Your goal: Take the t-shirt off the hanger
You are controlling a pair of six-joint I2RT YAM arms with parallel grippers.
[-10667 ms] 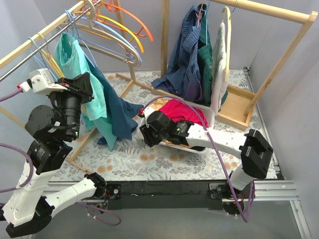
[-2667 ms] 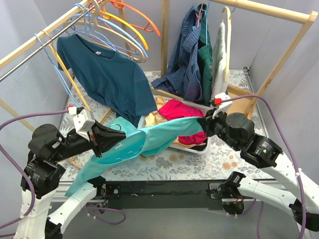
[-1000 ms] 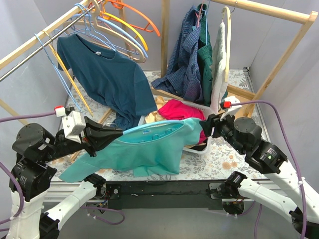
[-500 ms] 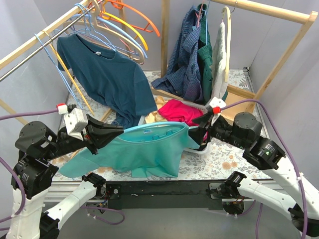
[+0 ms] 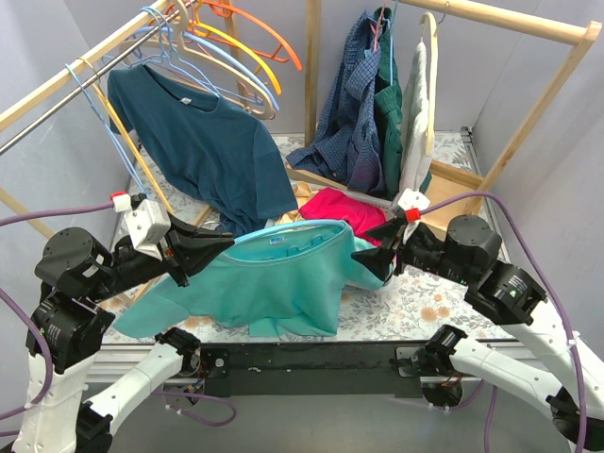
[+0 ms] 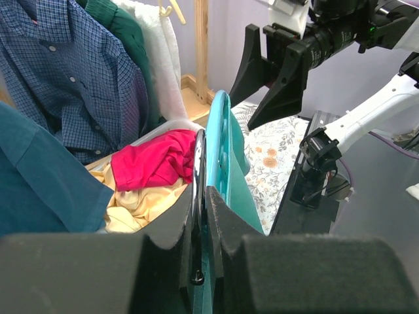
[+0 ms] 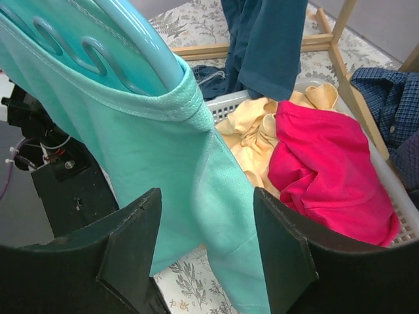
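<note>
A teal t-shirt (image 5: 274,283) hangs on a light blue plastic hanger (image 5: 288,236), held level above the table's front. My left gripper (image 5: 222,243) is shut on the hanger's left end; in the left wrist view its jaws (image 6: 206,196) pinch the hanger (image 6: 219,150) edge-on. My right gripper (image 5: 370,250) is open at the shirt's right shoulder. In the right wrist view its fingers (image 7: 206,222) straddle the shirt's sleeve (image 7: 216,196) below the hanger's end (image 7: 141,46) without closing on it.
A white basket (image 7: 229,101) with red (image 5: 340,203) and yellow clothes sits behind the shirt. A dark blue t-shirt (image 5: 203,142) hangs on the left rack with several bare hangers. Plaid, green and white garments (image 5: 359,104) hang on the wooden rack at the back right.
My right gripper has opened off the shirt's right shoulder and stays beside it. My left gripper has lowered the hanger a little, and the shirt hangs looser.
</note>
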